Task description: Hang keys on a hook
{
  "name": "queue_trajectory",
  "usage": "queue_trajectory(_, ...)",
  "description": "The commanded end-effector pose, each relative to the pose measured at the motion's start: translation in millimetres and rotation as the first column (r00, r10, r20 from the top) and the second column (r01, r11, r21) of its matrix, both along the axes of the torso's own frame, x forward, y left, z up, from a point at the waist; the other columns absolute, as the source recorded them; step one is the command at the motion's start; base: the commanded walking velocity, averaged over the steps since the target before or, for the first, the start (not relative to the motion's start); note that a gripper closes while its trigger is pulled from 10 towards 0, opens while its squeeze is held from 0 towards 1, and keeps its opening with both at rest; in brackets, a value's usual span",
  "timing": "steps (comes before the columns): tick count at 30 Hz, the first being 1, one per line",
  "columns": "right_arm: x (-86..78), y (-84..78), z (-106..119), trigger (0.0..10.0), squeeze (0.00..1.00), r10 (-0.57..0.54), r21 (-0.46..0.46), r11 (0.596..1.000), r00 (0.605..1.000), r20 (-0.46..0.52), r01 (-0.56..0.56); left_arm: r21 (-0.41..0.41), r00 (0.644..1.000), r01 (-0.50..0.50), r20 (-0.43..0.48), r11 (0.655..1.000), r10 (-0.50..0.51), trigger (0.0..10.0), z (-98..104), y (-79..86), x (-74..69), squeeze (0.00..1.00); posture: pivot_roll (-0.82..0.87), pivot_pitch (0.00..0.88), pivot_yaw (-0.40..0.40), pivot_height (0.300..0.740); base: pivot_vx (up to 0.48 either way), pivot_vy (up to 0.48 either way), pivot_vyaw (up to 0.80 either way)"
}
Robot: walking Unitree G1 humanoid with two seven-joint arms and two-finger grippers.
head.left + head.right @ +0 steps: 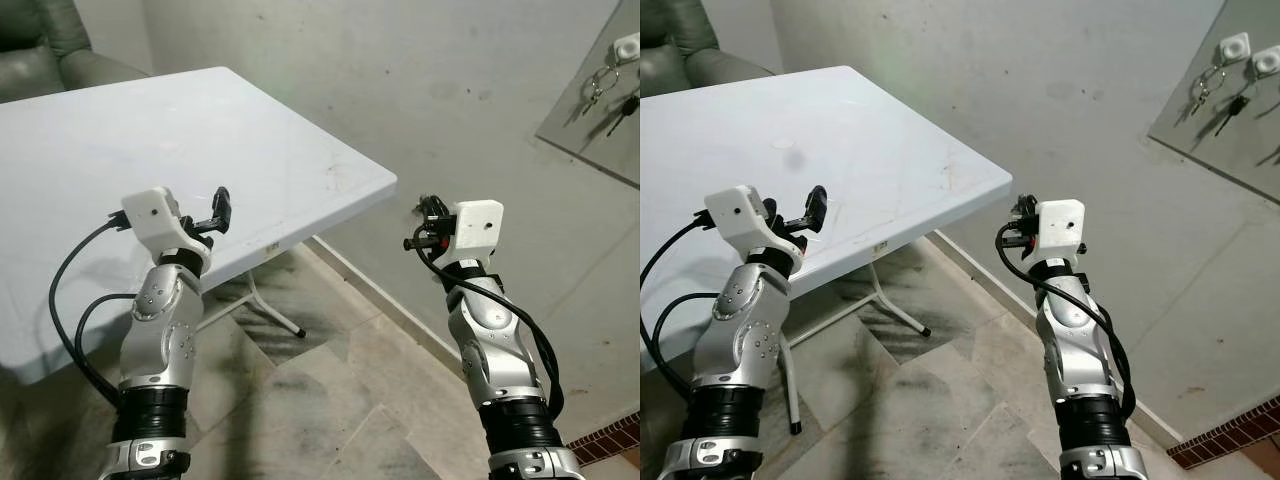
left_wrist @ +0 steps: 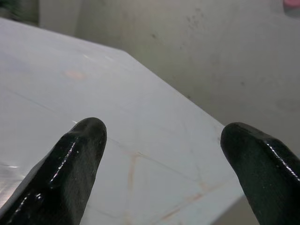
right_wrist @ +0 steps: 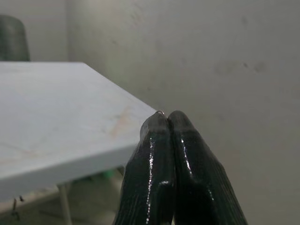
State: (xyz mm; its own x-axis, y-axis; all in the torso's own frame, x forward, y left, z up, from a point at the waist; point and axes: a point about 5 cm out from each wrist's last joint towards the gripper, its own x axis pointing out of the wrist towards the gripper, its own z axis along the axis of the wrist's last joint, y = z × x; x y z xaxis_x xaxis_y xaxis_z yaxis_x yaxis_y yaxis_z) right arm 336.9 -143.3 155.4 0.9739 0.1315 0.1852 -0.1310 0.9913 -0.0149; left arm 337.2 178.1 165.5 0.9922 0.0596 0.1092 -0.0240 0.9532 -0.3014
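Note:
A bunch of silver keys [image 1: 598, 82] hangs from a white hook [image 1: 627, 45] on a grey panel [image 1: 600, 150] high on the wall at the right, with a dark key [image 1: 622, 112] beside it. The right eye view shows two white hooks [image 1: 1235, 47] there. My right gripper [image 1: 428, 212] is raised well below and left of the panel, near the table corner, fingers pressed shut; its wrist view shows the fingertips [image 3: 159, 123] together with a tiny silver glint at the tip. My left gripper [image 1: 222, 208] hovers open over the table edge with nothing between its fingers [image 2: 79, 145].
A white folding table [image 1: 150, 130] fills the left, its metal legs [image 1: 272, 312] on the tiled floor [image 1: 330, 400]. A green armchair [image 1: 40, 40] stands behind it. The plaster wall [image 1: 420, 90] runs along the right, with a brown striped strip [image 1: 610, 440] low at its foot.

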Motion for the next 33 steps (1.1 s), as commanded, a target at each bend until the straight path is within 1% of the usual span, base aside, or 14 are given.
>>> queue_trajectory(1,0.4,-5.5,5.6,10.0,0.00,-0.028,-0.001,1.000,1.000,0.013,0.028,0.004,1.000,0.011,0.003,1.000,-0.011,10.0,3.1,-3.9,0.2,0.00,0.06,0.000,-0.073,0.740,0.000,0.000,-0.74)
queue_trajectory(6,0.1,-7.2,6.3,10.0,0.00,-0.039,0.001,0.999,0.999,0.012,0.039,-0.005,1.000,0.013,0.019,1.000,-0.013,10.0,5.8,-3.9,0.3,0.00,0.06,0.000,-0.067,0.740,0.000,0.000,-0.74)
queue_trajectory(22,-0.5,-7.8,7.7,10.0,0.00,-0.054,0.005,0.999,0.998,0.011,0.054,0.011,1.000,0.019,-0.007,1.000,-0.019,10.0,6.7,-6.3,2.6,0.00,0.05,0.004,-0.064,0.740,0.000,0.000,-0.74)
queue_trajectory(33,-0.8,-8.7,7.4,10.0,0.00,-0.053,-0.002,0.999,0.999,0.005,0.053,0.017,0.999,0.040,-0.013,0.999,-0.040,10.0,4.7,-7.3,-0.3,0.00,0.06,0.002,-0.071,0.740,0.000,0.000,-0.73)
